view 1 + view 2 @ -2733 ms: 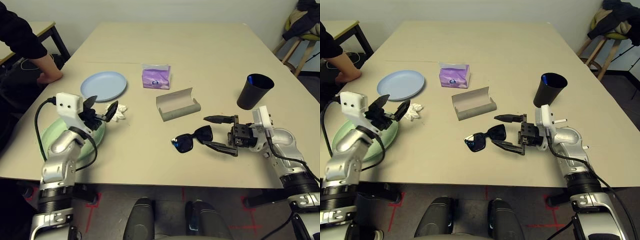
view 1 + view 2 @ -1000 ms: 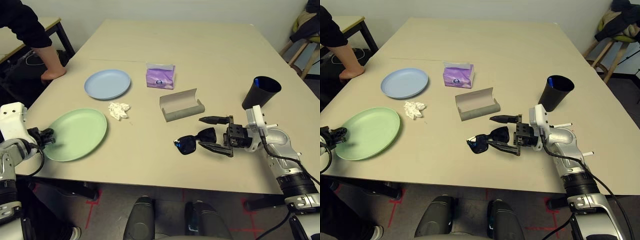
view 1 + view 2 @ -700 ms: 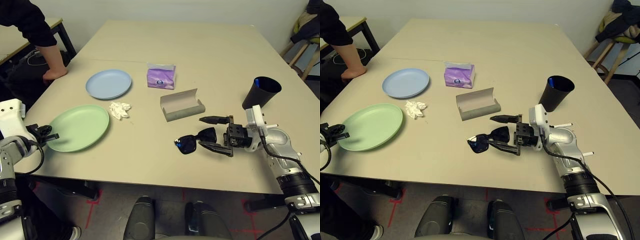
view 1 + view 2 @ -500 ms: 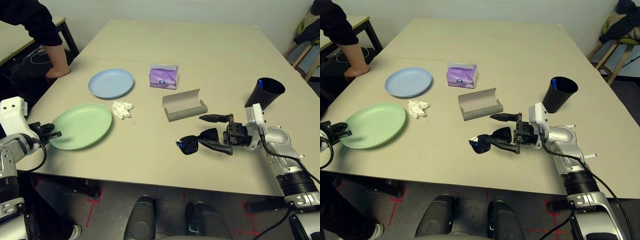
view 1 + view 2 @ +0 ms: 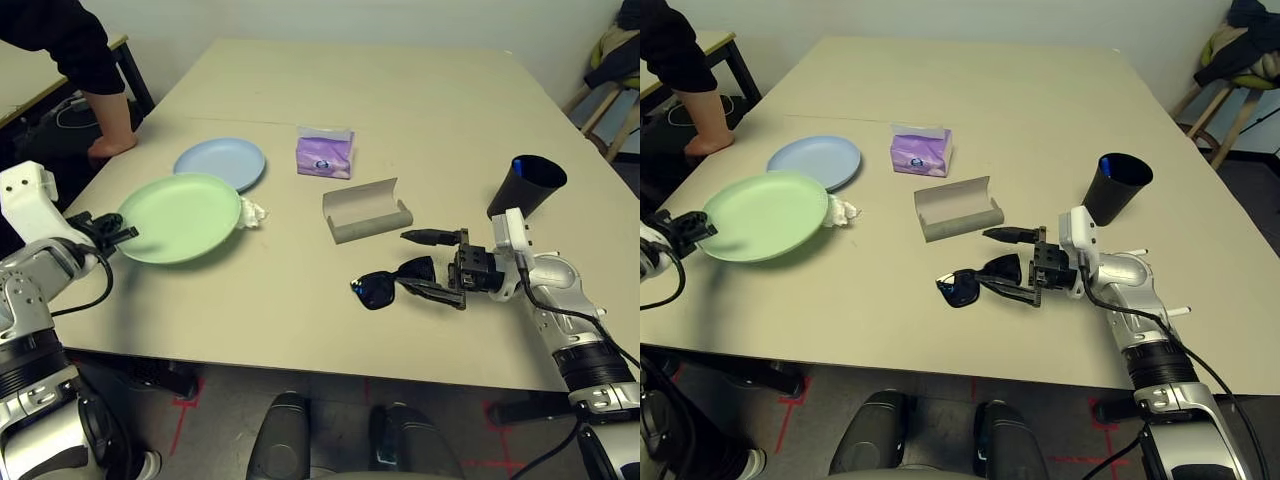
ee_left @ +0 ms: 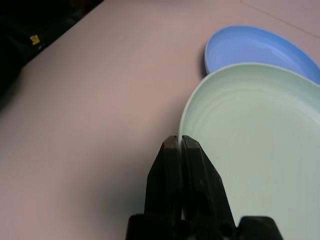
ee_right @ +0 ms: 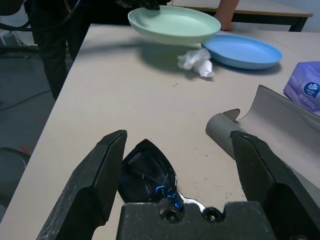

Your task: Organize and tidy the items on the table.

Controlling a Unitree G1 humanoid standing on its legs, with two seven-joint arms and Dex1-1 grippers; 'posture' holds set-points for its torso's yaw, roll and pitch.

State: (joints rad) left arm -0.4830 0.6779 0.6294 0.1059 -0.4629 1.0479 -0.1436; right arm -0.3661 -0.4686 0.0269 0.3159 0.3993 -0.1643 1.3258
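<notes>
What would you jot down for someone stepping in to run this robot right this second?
Left gripper: shut on the green plate rim, plate lifted beside the blue plate, partly over the tissue.
Right gripper: open, fingers above the sunglasses, not closed on them.
On the table: open glasses case, purple tissue pack, black cup.
Done: green plate picked up.
Left: stack plates, case the sunglasses, clear the tissue.

My table [image 5: 400, 120] looks smooth, matt beige. The green plate [image 5: 180, 216] and blue plate [image 5: 220, 162] seem matt plastic. The tissue [image 7: 197, 61] is crumpled paper. The sunglasses [image 5: 390, 283] have glossy dark lenses.
</notes>
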